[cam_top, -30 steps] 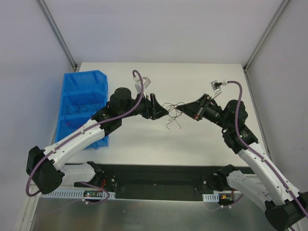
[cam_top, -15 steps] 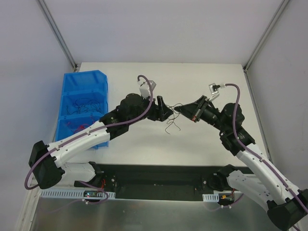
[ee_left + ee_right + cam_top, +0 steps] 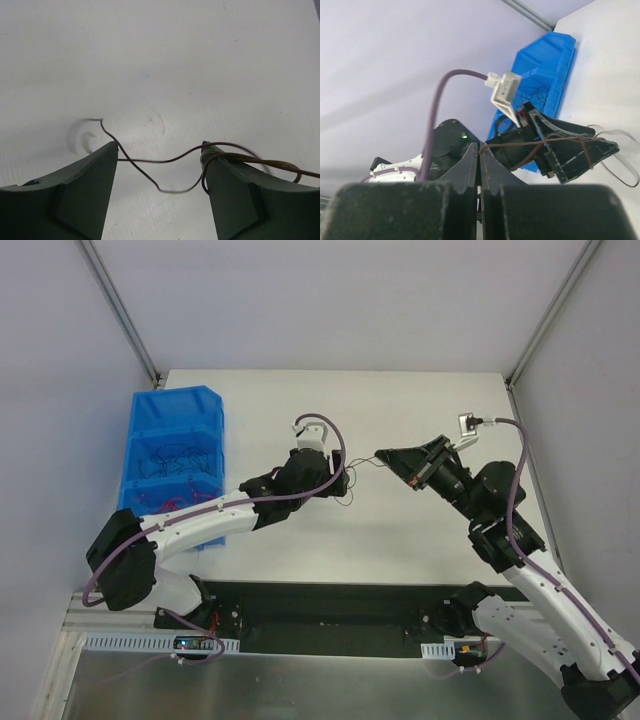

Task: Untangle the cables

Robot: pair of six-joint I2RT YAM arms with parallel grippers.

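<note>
at the far left of the table (image 3: 420,530) a blue bin (image 3: 180,405) is placed; thin dark strands (image 3: 175,455) are seen in its middle compartment. from beside the bin the left arm (image 3: 200,525) is stretched toward the middle of the table. the left gripper (image 3: 344,482) is held partly open. in its wrist view the two fingers (image 3: 75,195) stand well apart and nothing is clamped between them. the cable (image 3: 160,161), a thin dark-brown wire, is draped across the gap from one fingertip to the other and is looped around one of them (image 3: 220,175) — its shadow falls on the table below. from there the cable is strung to the right, to the right gripper (image 3: 381,454). the fingers (image 3: 467,167) of that gripper are pressed fully together — the cable appears to be pinched at their tips, above the middle of the table.
</note>
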